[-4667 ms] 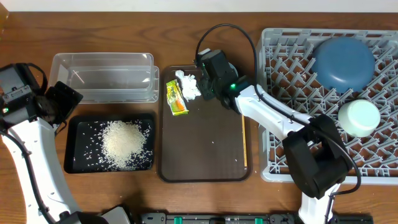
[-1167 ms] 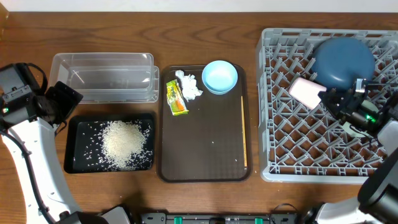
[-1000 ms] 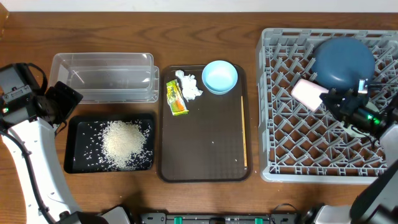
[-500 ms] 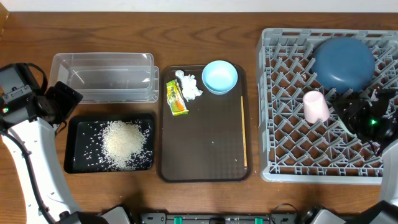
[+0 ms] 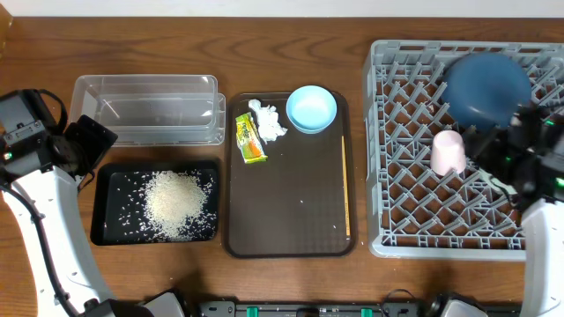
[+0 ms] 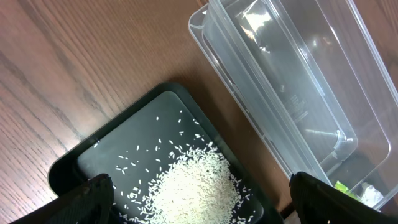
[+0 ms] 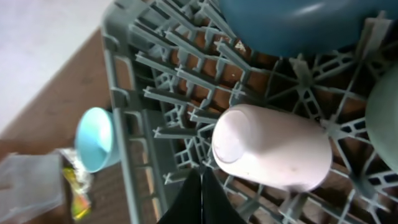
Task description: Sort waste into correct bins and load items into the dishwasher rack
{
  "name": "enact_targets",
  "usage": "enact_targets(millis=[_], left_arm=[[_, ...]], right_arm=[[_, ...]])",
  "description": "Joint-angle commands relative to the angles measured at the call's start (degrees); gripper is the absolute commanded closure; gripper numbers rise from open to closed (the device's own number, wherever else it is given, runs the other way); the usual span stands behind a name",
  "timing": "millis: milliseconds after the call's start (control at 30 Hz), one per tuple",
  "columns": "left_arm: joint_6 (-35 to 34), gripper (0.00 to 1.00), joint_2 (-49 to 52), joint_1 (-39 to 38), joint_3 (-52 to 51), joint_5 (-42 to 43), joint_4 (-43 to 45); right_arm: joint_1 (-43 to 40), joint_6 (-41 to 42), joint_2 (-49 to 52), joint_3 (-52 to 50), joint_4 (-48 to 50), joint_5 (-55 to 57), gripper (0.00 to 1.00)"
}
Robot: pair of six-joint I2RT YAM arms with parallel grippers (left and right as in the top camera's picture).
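The pink cup (image 5: 448, 151) lies on its side among the pegs of the dishwasher rack (image 5: 414, 220), just beside the large blue bowl (image 5: 486, 90) and free of any grip. The right gripper (image 7: 201, 180) hangs close over it with its fingers pressed together, holding nothing.

The cup still needs a fresh hold, so the care now is in going back to it. The gripper should open clear of the pegs before it closes in, so that neither finger nudges the cup or catches the lattice.

The light-blue bowl (image 5: 312, 109) on the brown tray (image 5: 291, 220) seems the item after the cup. It sits near the tissue (image 5: 269, 121), so a pinch on its far rim would avoid dragging waste along.

The left gripper (image 6: 200, 186) waits wide apart beside the back left corner of the black tray (image 5: 101, 202).
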Motion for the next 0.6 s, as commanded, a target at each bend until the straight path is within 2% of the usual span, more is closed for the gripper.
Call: enact_targets(millis=[0,133,333,567], left_arm=[[-0.33,0.07,0.28,0.24,-0.28,-0.28,-0.04],[-0.33,0.07,0.28,0.24,-0.28,-0.28,-0.02],[-0.33,0.07,0.28,0.24,-0.28,-0.28,-0.02],[-0.33,0.07,0.28,0.24,-0.28,-0.28,-0.02]], right_arm=[[5.7,0.76,2.58,0.92,2.01,11.52,0.99],[8.26,3.67,6.82,0.92,4.87,18.12,0.99],[8.24,3.63,11.37,0.92,7.58,18.6,0.99],[8.07,3.45,11.87,0.92,7.56,19.89,0.99]])
